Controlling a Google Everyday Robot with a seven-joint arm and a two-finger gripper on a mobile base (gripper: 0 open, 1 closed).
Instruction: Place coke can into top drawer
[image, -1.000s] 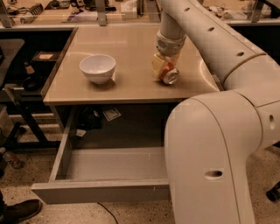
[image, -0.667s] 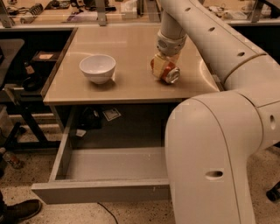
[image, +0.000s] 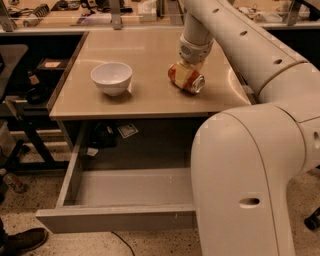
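The coke can (image: 187, 80), red-orange with a silver end, lies on its side on the right part of the tan tabletop (image: 145, 47). My gripper (image: 185, 74) comes down from above and is shut on the coke can, with one pale finger (image: 183, 75) across its middle. The can is at table level. The top drawer (image: 115, 218) is pulled open below the table's front edge. Its grey floor (image: 130, 187) has dark clutter and a paper tag towards the back. My arm's large white body hides the drawer's right part.
A white bowl (image: 112, 77) stands on the left part of the tabletop. Dark clutter and a paper tag (image: 127, 130) sit in the drawer, in the shadow under the table. A black frame (image: 25, 115) stands at the left. A shoe (image: 20, 241) is at the bottom left.
The can has turned slightly, and the gripper has stayed in place. The bowl and drawer have not moved.
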